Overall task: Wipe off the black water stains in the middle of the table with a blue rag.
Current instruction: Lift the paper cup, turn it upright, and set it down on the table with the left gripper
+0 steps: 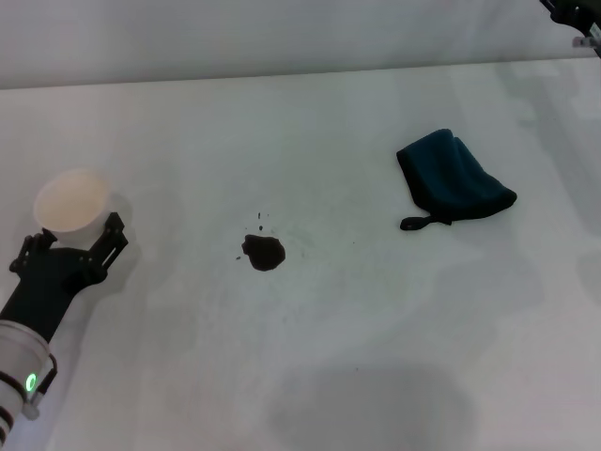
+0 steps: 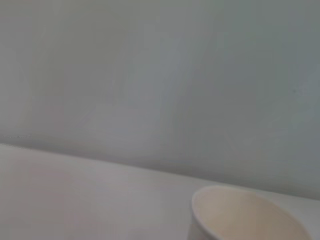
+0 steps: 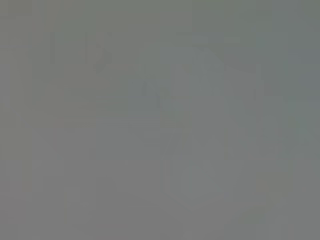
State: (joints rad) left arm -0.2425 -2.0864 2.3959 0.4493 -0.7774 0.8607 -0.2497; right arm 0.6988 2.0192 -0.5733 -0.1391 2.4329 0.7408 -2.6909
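The black water stains [image 1: 263, 252] are a small dark blotch with a few specks just behind it, in the middle of the white table [image 1: 376, 338]. The blue rag [image 1: 454, 178] lies folded to the right of the stains, its dark loop tag pointing to the front left. My left gripper [image 1: 71, 246] is at the table's left side, open, with its fingers on either side of the foot of a white paper cup [image 1: 70, 202]. My right gripper [image 1: 577, 17] just shows at the far right corner, well behind the rag.
The white paper cup stands upright at the left and also shows in the left wrist view [image 2: 245, 215]. The table's far edge meets a plain wall. The right wrist view shows only a grey blur.
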